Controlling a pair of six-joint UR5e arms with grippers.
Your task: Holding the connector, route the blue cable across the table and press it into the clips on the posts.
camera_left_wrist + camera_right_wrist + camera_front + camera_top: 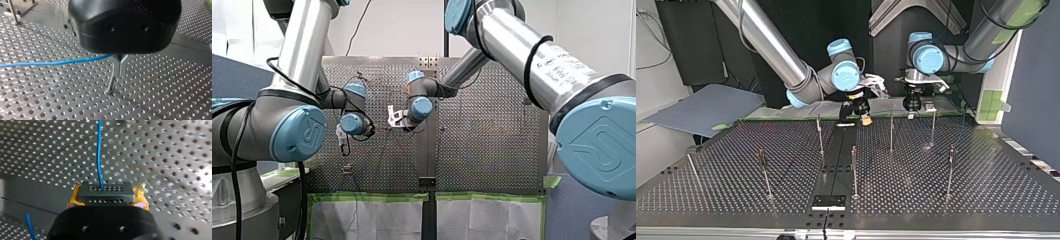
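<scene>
Top view's left: a black panel (691,45) is standing beside a white wall (648,80); a grey-blue board (706,107) is lying tilted beneath. Front view: green tape (372,196) is edging the table (492,150).

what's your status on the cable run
Right gripper shut on connector, blue cable leading out ahead. Left gripper low over table, cable running in under it. Posts stand ahead, nothing else seen in the way.

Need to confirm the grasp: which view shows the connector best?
Right wrist view: the grey connector sits between my right gripper's yellow pads, blue cable leaving it. Top view: too small; front and left wrist views miss it.
</scene>
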